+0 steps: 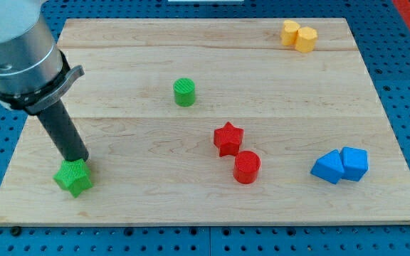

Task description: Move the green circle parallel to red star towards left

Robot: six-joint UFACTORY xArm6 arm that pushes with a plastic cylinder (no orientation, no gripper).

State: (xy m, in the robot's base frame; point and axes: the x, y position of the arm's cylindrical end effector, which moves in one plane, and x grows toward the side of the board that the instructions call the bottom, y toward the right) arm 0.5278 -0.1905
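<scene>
No pincer is fitted on this arm, so there is no open or closed state to tell; it ends in a dark rod, and my tip point(79, 161) stands at the lower left of the frame, touching or just above the top edge of the green star point(74, 178).

In the single camera view, the green circle point(184, 92) sits upper centre of the desk point(376, 206), well apart from my tip, up and to the view's right of it. The red star point(228, 139) lies below and to the right of the green circle, with the red cylinder point(247, 167) just beside it, lower right.

The coming move, as I judge it, turns on this: the green circle must travel toward the view's left and down, level with the red star's row. My tip is on the wrong side, left of the circle, and would need to come round to its upper right.
</scene>
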